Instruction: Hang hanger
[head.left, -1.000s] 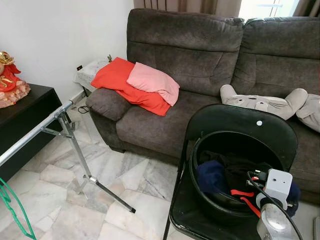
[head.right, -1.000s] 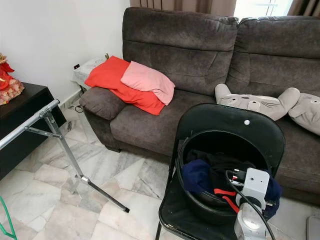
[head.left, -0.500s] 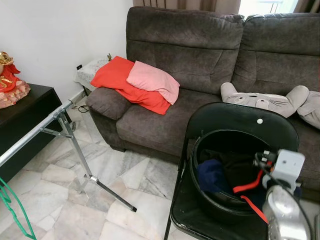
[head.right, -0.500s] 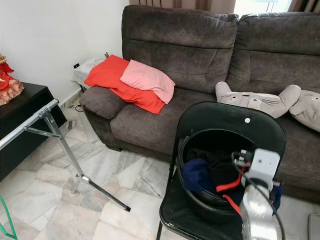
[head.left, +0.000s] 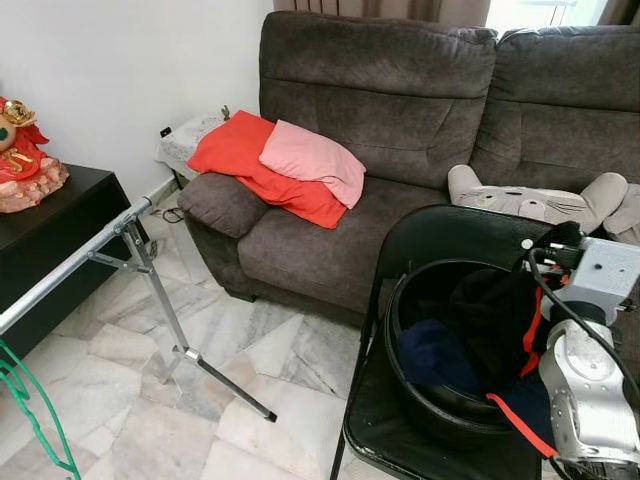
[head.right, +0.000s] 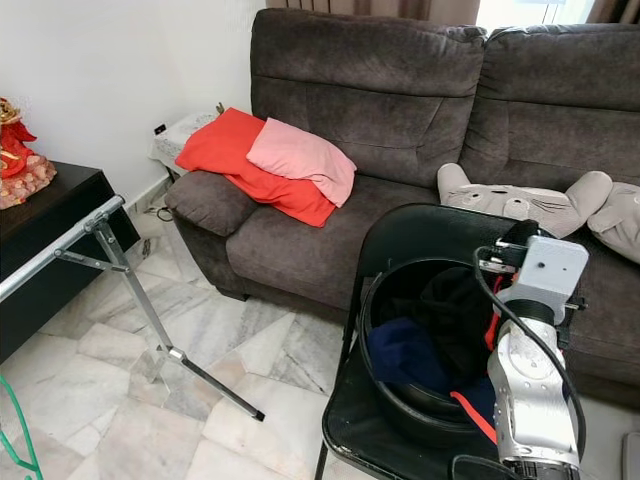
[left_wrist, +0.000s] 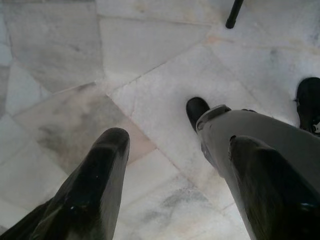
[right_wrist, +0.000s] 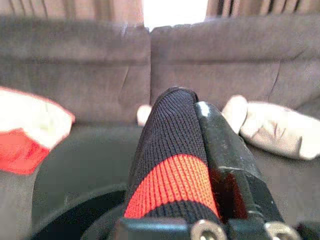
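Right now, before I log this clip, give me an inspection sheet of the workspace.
Surface: black folding chair on marble floor, carrying a black tub.
Job's things: black garment with red stripes being lifted out of the tub; silver drying rack to the left; green hanger at its near end.
Clutter: dark blue cloth in the tub.
Grippers: right claw shut on the garment above the tub; left claw open, pointing at the floor.
Cables: black cable along the right arm.
Surroundings: grey sofa with red and pink cushions, plush toys, black side cabinet.
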